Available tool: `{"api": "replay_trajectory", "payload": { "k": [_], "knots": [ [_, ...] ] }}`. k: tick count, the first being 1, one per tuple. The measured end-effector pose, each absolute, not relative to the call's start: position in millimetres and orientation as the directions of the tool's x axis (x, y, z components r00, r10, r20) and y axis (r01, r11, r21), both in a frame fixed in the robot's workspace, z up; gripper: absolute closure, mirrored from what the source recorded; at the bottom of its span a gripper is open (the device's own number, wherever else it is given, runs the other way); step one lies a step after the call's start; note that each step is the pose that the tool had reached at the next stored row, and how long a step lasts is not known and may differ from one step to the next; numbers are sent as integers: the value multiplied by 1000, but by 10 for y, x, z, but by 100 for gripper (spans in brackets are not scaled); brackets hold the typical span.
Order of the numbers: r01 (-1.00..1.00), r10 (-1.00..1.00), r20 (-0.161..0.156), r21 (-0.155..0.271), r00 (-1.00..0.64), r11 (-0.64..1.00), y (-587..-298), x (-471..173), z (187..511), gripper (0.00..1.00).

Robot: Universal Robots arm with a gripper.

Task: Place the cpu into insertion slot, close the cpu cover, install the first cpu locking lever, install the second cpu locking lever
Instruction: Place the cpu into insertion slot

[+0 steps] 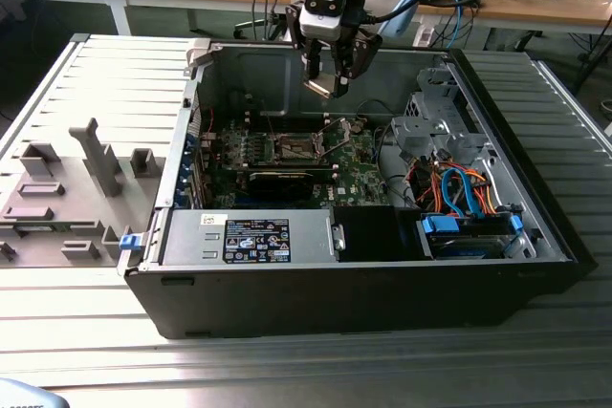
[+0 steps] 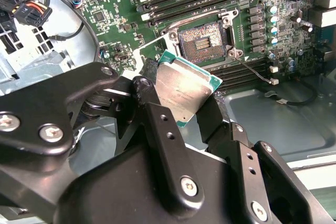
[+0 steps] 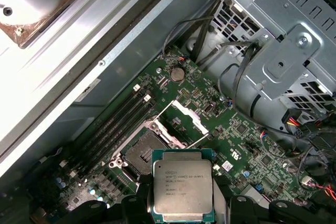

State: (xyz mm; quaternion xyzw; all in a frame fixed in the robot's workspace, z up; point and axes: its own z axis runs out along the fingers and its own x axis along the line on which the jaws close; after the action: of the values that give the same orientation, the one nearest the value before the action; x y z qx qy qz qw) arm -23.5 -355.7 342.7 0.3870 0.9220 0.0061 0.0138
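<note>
Now, your open computer case (image 1: pixel 382 289) lies on a ribbed metal counter (image 1: pixel 287 370). Your gripper (image 1: pixel 327 79) clamps the silver-topped, green-edged cpu (image 2: pixel 184 90) by two sides, up in the air above the motherboard (image 2: pixel 105 3), well apart from the uncovered insertion slot (image 2: pixel 202 38), whose cpu cover (image 3: pixel 186 116) stands raised beside it.

We log the cpu (image 3: pixel 182 191), in the gripper (image 1: pixel 326 83), above the insertion slot (image 3: pixel 140 155); the cpu cover (image 3: pixel 188 115) stands open beside that slot.

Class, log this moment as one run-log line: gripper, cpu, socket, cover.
gripper: shut on cpu | cpu: held in the air, not seated | insertion slot: empty | cpu cover: open
</note>
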Motion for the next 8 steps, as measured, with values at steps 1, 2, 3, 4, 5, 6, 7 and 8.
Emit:
{"api": "replay_trajectory", "payload": {
  "k": [1,2,3,4,5,6,7,8],
  "knots": [
    [714,714,-21,22,-700,700,-3557,-235,3427,45],
    [714,715,-21,22,-699,699,-3557,-235,3427,45],
    [716,716,-21,22,-698,698,-3557,-235,3427,45],
    [716,716,-21,22,-698,698,-3557,-235,3427,45],
    [716,716,-21,22,-697,698,-3557,-235,3427,45],
    [716,717,-21,22,-697,697,-3557,-235,3427,45],
    [717,717,-21,22,-697,697,-3557,-235,3427,45],
    [717,717,-21,22,-696,697,-3557,-235,3427,45]
  ]
}}
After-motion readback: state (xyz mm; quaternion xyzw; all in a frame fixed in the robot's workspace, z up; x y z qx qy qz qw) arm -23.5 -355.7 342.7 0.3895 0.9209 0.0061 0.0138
